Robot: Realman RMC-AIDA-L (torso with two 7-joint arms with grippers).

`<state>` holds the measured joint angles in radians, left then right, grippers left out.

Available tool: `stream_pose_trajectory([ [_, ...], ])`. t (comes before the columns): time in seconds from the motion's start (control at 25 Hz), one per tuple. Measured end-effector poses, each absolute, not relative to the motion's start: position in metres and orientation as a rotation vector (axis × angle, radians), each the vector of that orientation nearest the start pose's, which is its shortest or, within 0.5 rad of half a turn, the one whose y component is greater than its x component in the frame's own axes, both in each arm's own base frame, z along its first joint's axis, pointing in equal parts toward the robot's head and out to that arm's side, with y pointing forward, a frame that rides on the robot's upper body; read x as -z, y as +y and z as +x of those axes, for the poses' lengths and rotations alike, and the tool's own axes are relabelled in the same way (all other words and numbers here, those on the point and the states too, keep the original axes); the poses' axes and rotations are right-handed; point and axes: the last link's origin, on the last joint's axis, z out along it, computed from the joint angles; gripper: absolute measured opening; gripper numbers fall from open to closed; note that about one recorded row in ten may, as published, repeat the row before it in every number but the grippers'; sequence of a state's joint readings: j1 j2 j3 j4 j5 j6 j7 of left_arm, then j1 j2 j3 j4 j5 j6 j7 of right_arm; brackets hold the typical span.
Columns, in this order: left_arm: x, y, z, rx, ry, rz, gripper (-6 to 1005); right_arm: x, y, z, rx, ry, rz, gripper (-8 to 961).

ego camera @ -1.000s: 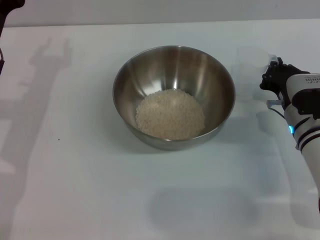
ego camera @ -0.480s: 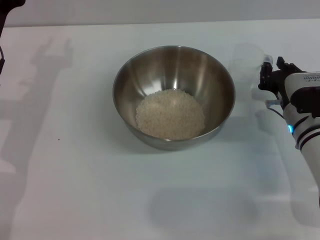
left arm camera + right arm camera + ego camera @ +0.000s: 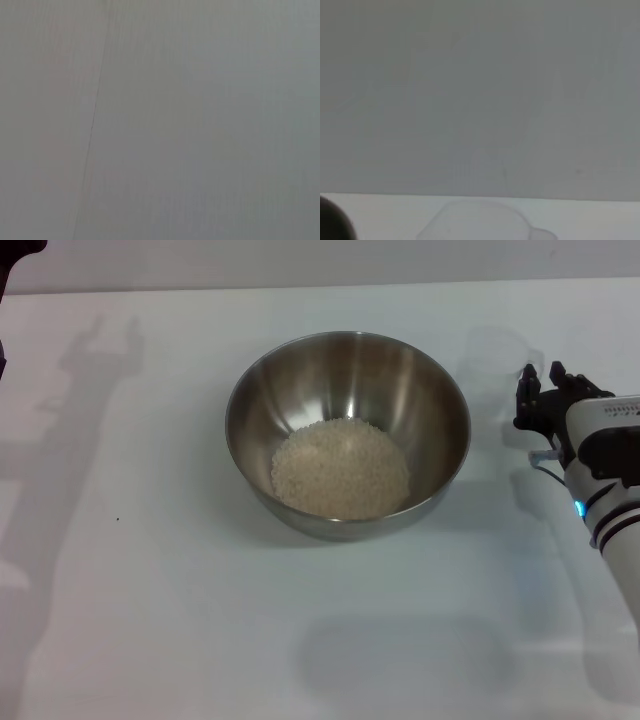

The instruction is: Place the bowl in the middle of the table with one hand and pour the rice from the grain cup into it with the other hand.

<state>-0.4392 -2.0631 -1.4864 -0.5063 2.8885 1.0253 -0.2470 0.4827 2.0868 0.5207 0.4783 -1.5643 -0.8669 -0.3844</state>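
Observation:
The steel bowl (image 3: 348, 430) stands in the middle of the white table (image 3: 150, 590), with a mound of rice (image 3: 340, 470) in its bottom. Right of the bowl, the clear grain cup (image 3: 497, 358) stands upright on the table and looks empty; its rim and lip also show in the right wrist view (image 3: 480, 222). My right gripper (image 3: 541, 382) is just right of the cup, fingers open and off it. Only a dark bit of the left arm (image 3: 8, 255) shows at the top left corner; its gripper is out of view.
The table's far edge meets a grey wall (image 3: 320, 260) behind the bowl. Arm shadows (image 3: 60, 440) fall across the left side. The left wrist view holds only a plain grey surface (image 3: 160, 120).
The right gripper has let go of the cup and drawn back slightly toward me, its fingers spreading. Bowl and rice have not moved.

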Motion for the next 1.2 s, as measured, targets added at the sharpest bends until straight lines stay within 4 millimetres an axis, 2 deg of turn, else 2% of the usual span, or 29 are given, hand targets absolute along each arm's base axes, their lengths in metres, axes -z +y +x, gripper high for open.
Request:
stream_pose_trajectory([
  [0.36,-0.038,0.388,-0.261,0.954,-0.421,-1.497,455,0.080,0.325,0.298,-0.470,0.710,-1.604,282],
  [0.68,-0.038,0.383,-0.269,0.937,-0.433,-1.493,455,0.082,0.296,0.295,-0.526,0.649,-1.593,282],
  [0.84,-0.038,0.378,-0.275,0.923,-0.444,-1.490,455,0.069,0.278,0.287,-0.615,0.551,-1.513,282],
  [0.92,-0.036,0.372,-0.282,0.906,-0.460,-1.490,455,0.053,0.273,0.283,-0.669,0.482,-1.423,282],
  [1.08,-0.032,0.369,-0.286,0.890,-0.473,-1.499,455,0.038,0.275,0.282,-0.693,0.412,-1.365,282],
  [1.2,-0.027,0.366,-0.293,0.865,-0.492,-1.521,455,0.027,0.283,0.282,-0.720,0.363,-1.344,282],
])
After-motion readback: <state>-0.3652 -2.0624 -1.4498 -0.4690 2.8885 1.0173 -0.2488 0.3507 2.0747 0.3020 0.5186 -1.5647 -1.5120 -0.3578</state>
